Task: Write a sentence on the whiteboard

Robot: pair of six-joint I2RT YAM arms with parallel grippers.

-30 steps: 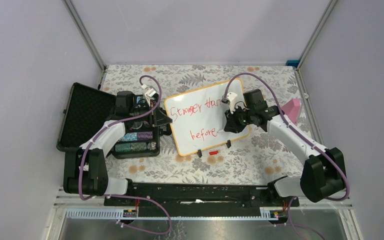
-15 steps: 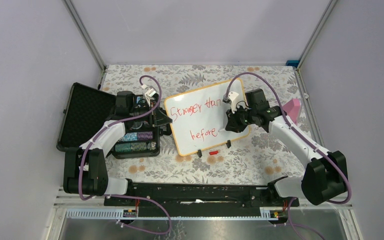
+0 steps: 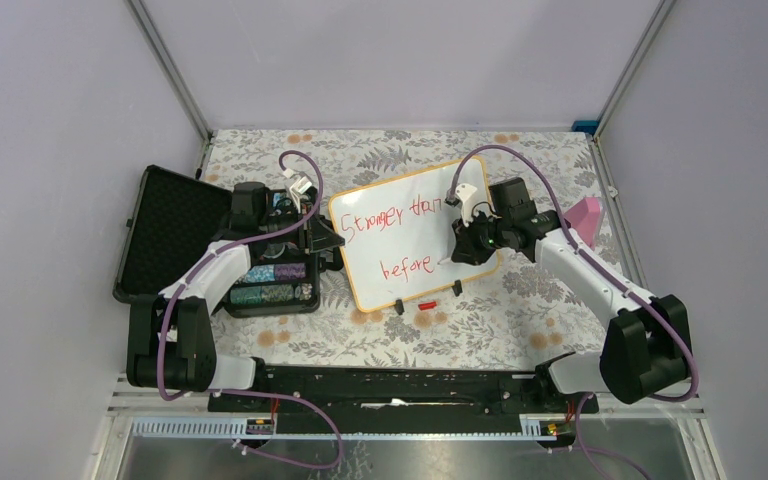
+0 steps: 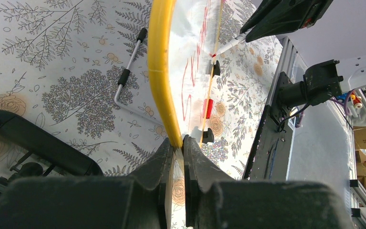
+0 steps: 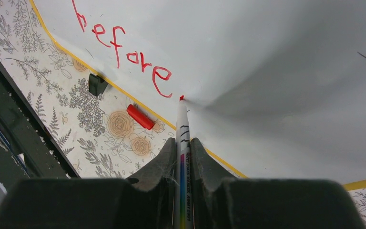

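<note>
The whiteboard (image 3: 410,240) lies tilted on the floral table, with red writing "Stronger than before". My left gripper (image 3: 328,238) is shut on the board's left frame edge; the left wrist view shows the yellow-tan frame (image 4: 161,71) pinched between the jaws at my left gripper (image 4: 178,143). My right gripper (image 3: 457,252) is shut on a white marker (image 5: 183,143). The marker's red tip touches the board (image 5: 267,57) just after the last "e" of "before". The marker's red cap (image 3: 426,304) lies on the table beside the board's near edge, also in the right wrist view (image 5: 140,117).
An open black case (image 3: 175,235) with stacked chips stands at the left, under my left arm. A pink object (image 3: 588,218) lies at the right, behind my right arm. Two black clip feet (image 3: 398,307) sit on the board's near edge. A bent metal handle (image 4: 126,76) lies on the table.
My right arm shifted slightly back and forth with the marker near the end of "before". The left arm and the board have not moved.
</note>
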